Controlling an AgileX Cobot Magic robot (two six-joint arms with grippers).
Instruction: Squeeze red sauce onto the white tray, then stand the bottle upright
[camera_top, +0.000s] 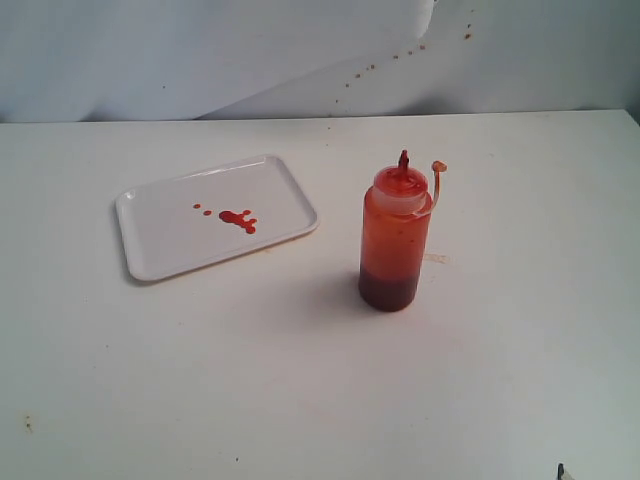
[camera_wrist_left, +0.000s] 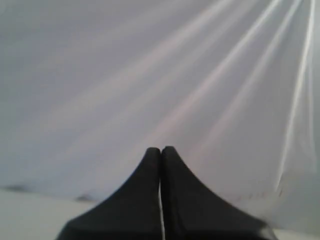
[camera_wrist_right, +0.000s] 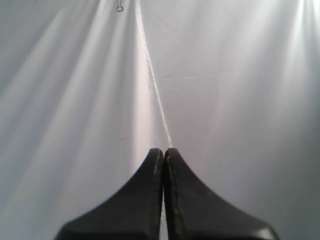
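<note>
On the white tray (camera_top: 160, 250), red sauce (camera_top: 238, 219) is deposited; the bottle (camera_top: 394, 240) stands upright on the tabletop (camera_top: 300, 400) beside it. Left end effector (camera_wrist_left: 161, 150) and right end effector (camera_wrist_right: 163, 151) closed, empty. Task appears complete.

The translucent orange-red cylindrical plastic squeeze bottle (camera_top: 395, 240) is smooth, faintly shiny. The flat rectangular white plastic tray (camera_top: 160, 242) looks smooth, its bright red sauce (camera_top: 238, 219) glossy. The white counter (camera_top: 300, 390) is matt. The white backdrop sheet (camera_wrist_left: 125, 75) looks softly creased.
</note>
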